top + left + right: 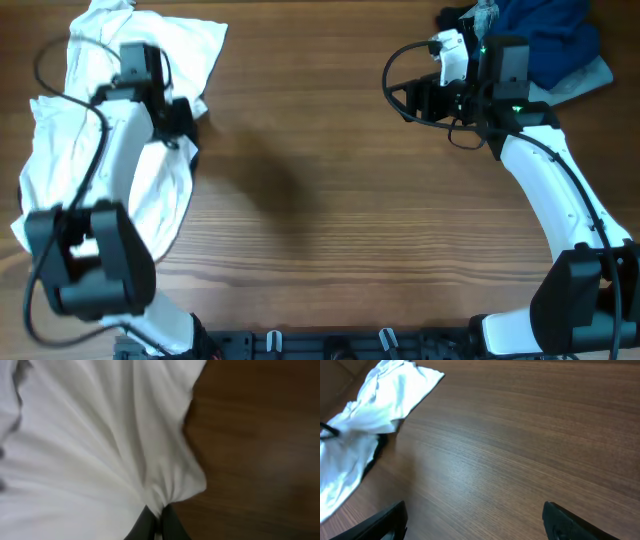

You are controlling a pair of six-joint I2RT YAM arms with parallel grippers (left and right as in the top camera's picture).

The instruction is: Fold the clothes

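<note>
Pinching T-shirt [100,435] edge: left jaws pressed together on gathered cloth. Best to drag slowly, spreading it flat. Right jaws spread, empty, over worktop [520,435].

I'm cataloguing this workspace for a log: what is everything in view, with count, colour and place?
T-shirt: one, white, crumpled on the left side of the table.
clothes pile: one heap, dark blue, far right corner, beyond the right arm.
table: one, brown wood grain, under everything.
left gripper: one, black fingers, shut on a pinch of the T-shirt's fabric.
right gripper: one, black fingers, open, over bare wood, holding nothing.
</note>
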